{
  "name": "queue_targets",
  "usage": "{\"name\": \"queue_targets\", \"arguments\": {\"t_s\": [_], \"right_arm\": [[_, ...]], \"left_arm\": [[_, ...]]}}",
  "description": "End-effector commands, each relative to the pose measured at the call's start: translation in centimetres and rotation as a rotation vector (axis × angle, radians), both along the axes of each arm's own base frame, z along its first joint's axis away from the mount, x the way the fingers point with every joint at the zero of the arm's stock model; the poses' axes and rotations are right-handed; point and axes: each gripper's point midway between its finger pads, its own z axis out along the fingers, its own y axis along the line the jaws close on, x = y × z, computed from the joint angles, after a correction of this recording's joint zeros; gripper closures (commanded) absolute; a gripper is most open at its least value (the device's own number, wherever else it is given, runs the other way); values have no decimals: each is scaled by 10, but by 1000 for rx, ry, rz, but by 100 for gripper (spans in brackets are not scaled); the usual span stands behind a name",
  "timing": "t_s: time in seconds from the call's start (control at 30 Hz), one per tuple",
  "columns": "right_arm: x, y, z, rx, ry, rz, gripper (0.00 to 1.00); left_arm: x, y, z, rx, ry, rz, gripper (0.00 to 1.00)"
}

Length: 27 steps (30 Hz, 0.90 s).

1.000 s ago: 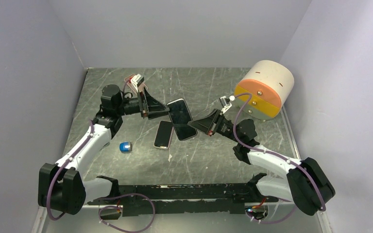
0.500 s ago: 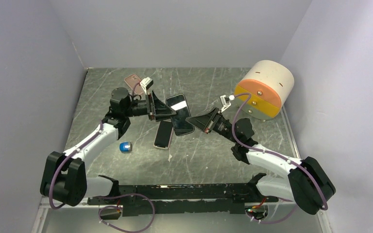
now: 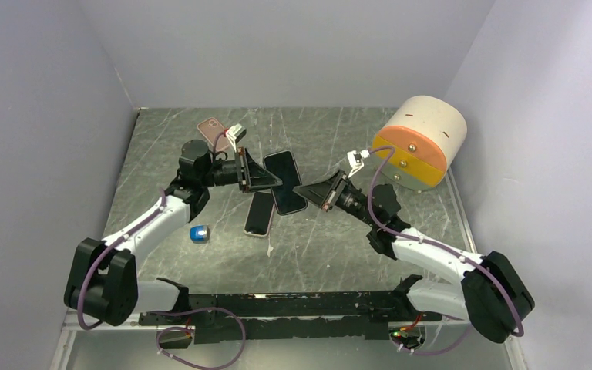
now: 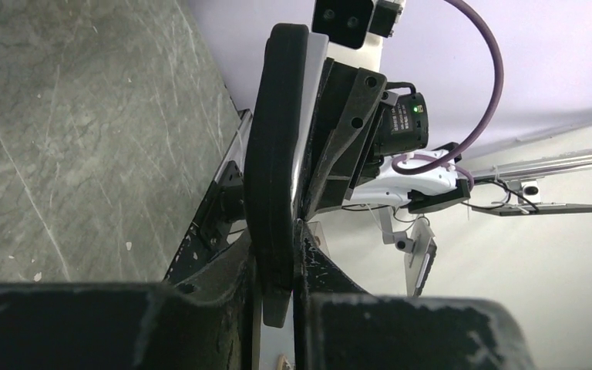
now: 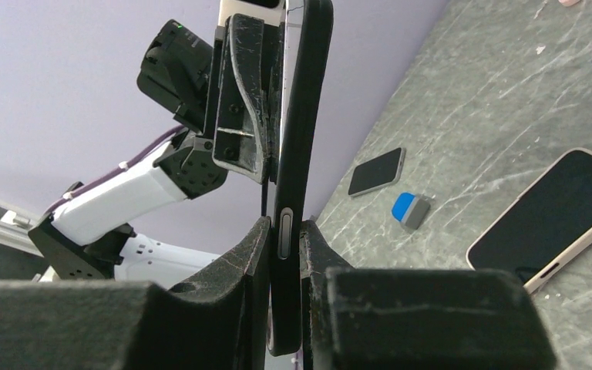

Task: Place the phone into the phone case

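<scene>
A black phone case (image 3: pixel 280 171) hangs in the air at mid-table, held at both ends. My left gripper (image 3: pixel 275 182) is shut on one end; in the left wrist view its thick black edge (image 4: pixel 274 154) runs up from between the fingers (image 4: pixel 231 285). My right gripper (image 3: pixel 300 190) is shut on the other end, pinching the edge with the side button (image 5: pixel 285 231). A thin pale edge (image 4: pixel 302 146), seemingly the phone, lies against the case. How deep it sits I cannot tell.
A beige-rimmed phone (image 5: pixel 555 216) lies on the table below the held case. A second dark phone (image 3: pixel 260 213) and a small blue block (image 3: pixel 199 233) lie to the left. A pink case (image 3: pixel 211 131) sits at the back, a cream-and-orange cylinder (image 3: pixel 420 142) at right.
My left gripper swung right to the held case and closed on its free end, uncovering the pink case behind. The right gripper kept its grip and stayed at about the same height.
</scene>
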Motion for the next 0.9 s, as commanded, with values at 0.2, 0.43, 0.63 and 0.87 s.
{"name": "queue_targets", "arguments": {"t_s": [0.2, 0.43, 0.63, 0.87], "right_arm": [[-23, 5, 45, 24, -187, 76, 88], [-29, 8, 52, 15, -215, 130, 61], [-29, 6, 62, 20, -238, 176, 39], [-21, 1, 74, 15, -261, 168, 42]], "left_arm": [[-20, 11, 38, -64, -333, 58, 97], [-47, 12, 43, -74, -443, -95, 97], [-61, 13, 48, -113, -476, -189, 97], [-64, 11, 41, -77, -452, -246, 97]]}}
